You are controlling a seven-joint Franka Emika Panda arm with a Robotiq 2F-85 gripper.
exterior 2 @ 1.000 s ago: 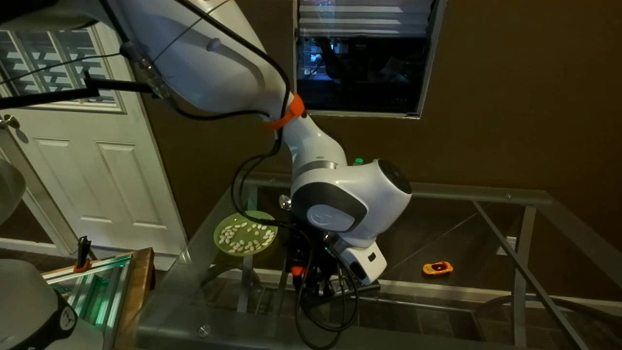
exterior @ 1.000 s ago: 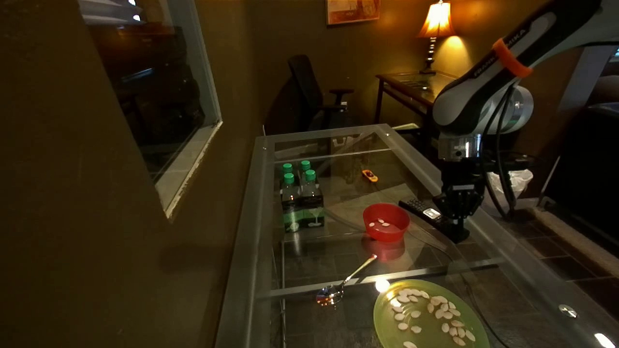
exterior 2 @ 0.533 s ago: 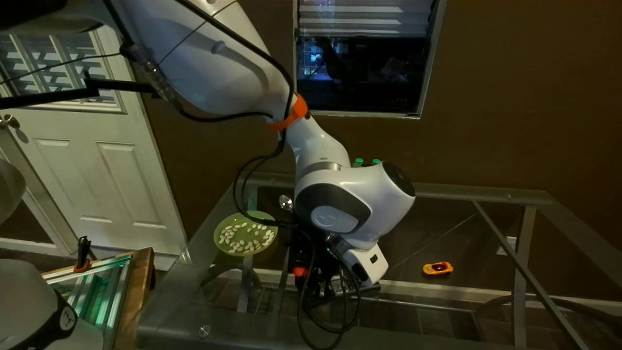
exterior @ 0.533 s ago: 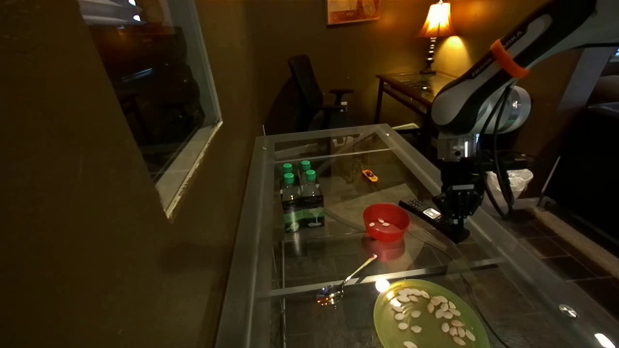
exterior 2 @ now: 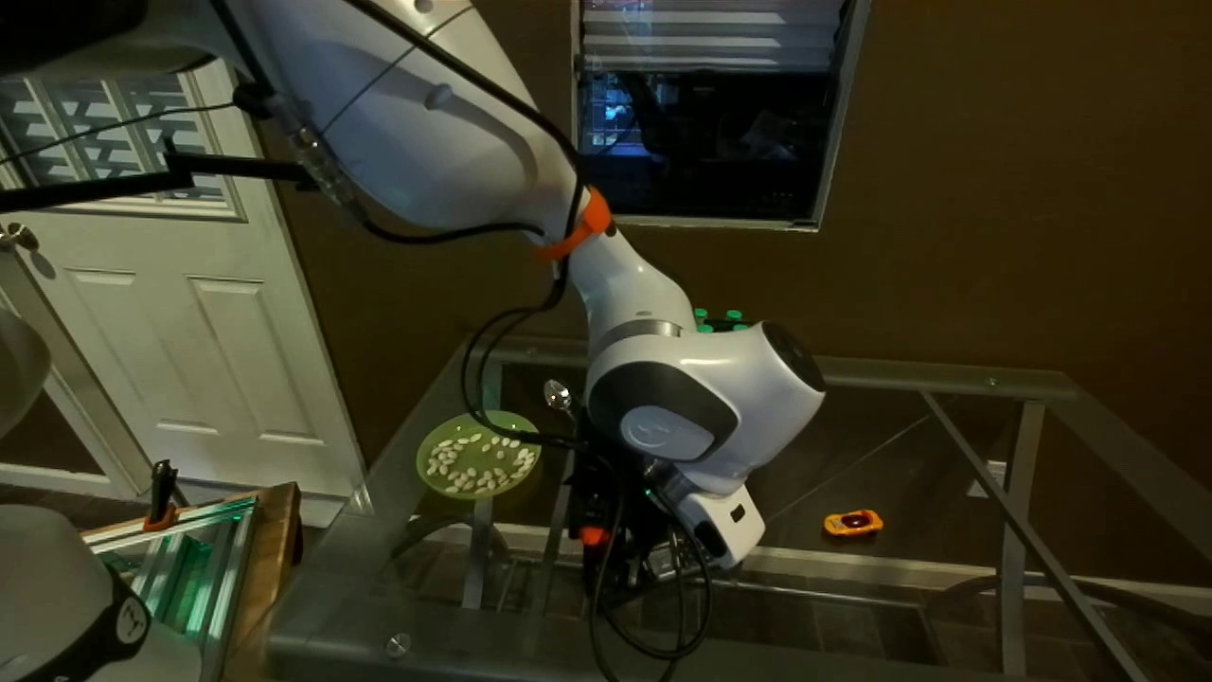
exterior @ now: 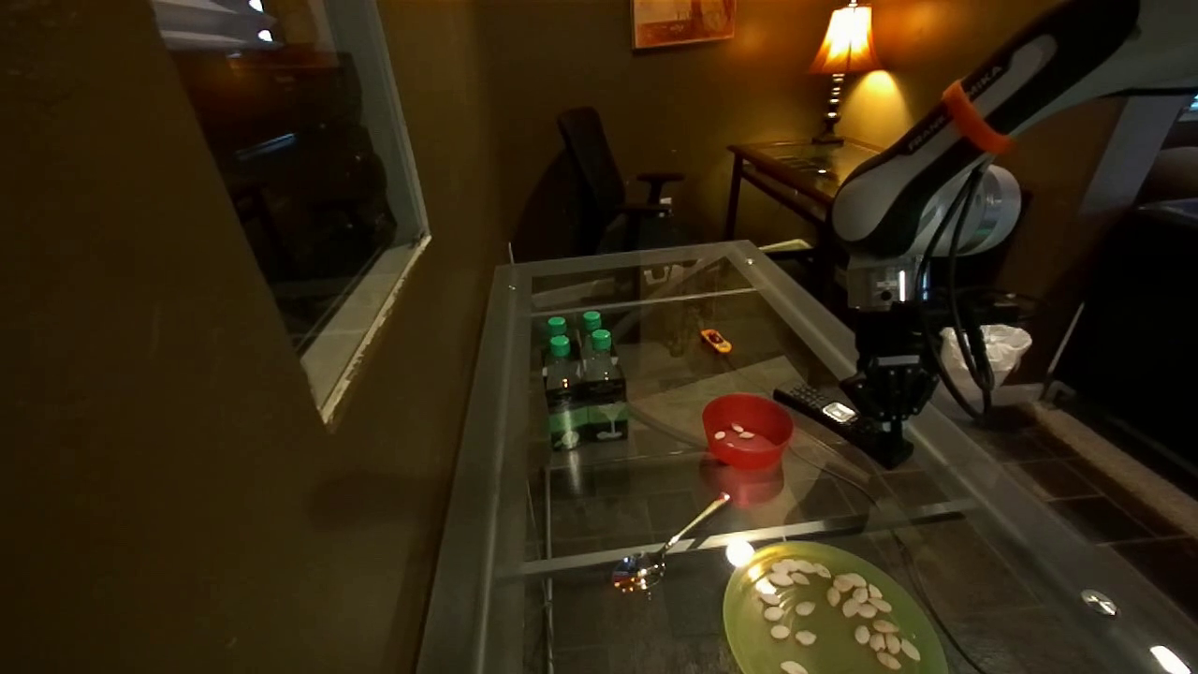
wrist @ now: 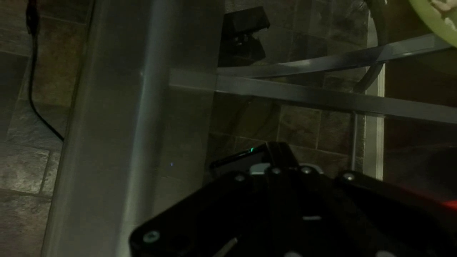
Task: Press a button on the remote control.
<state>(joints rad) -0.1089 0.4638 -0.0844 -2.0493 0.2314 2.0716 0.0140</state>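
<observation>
The remote control (exterior: 812, 404) is a slim black bar with a light display panel, lying on the glass table beside the red cup (exterior: 747, 432). My gripper (exterior: 894, 434) points down with its fingers together and nothing seen between them. In an exterior view its fingertips are at the near end of the remote and appear to touch its top. In the wrist view the gripper (wrist: 280, 146) covers most of the remote; only one dark end edge (wrist: 232, 159) with a small green glint shows. In an exterior view the arm hides the gripper and most of the remote.
A green plate (exterior: 824, 632) with seeds and a spoon (exterior: 639, 569) lie nearer an exterior camera. A carton of green-capped bottles (exterior: 587, 412) stands by the wall. A yellow toy car (exterior 2: 852, 523) lies farther along the glass table (exterior 2: 947, 379).
The arm has shifted slightly, to the right in an exterior view. The remote has slid a little along with the fingertips. The gripper stays shut.
</observation>
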